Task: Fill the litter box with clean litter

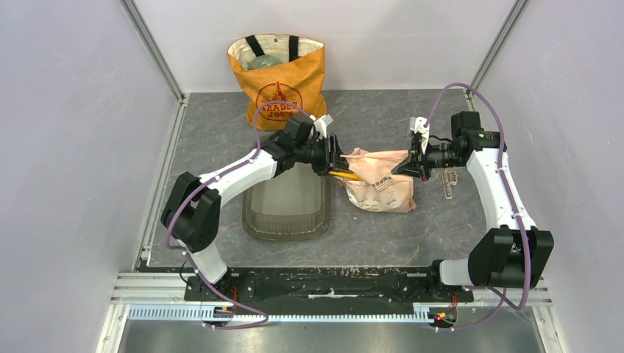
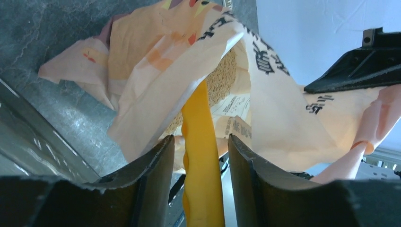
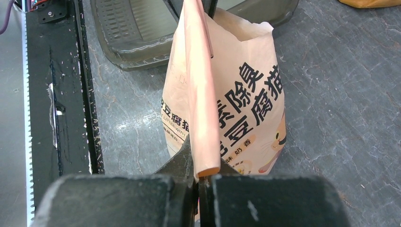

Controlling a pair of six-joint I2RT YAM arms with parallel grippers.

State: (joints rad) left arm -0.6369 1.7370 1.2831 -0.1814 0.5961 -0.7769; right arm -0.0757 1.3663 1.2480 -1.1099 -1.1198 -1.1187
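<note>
The bag (image 1: 379,184) stood mid-table, mouth open toward nine o'clock, with tan litter (image 2: 224,78) showing inside. The left gripper (image 1: 336,163) clasped the yellow scoop (image 2: 201,156), whose tip was in the mouth. The right gripper (image 1: 407,163) pinched the bag's top edge. The litter box (image 1: 285,235) lay at the bag's eight o'clock, just beside it. A tote (image 1: 278,81) stood at half past ten. Bare table (image 1: 441,220) lay at four.
</note>
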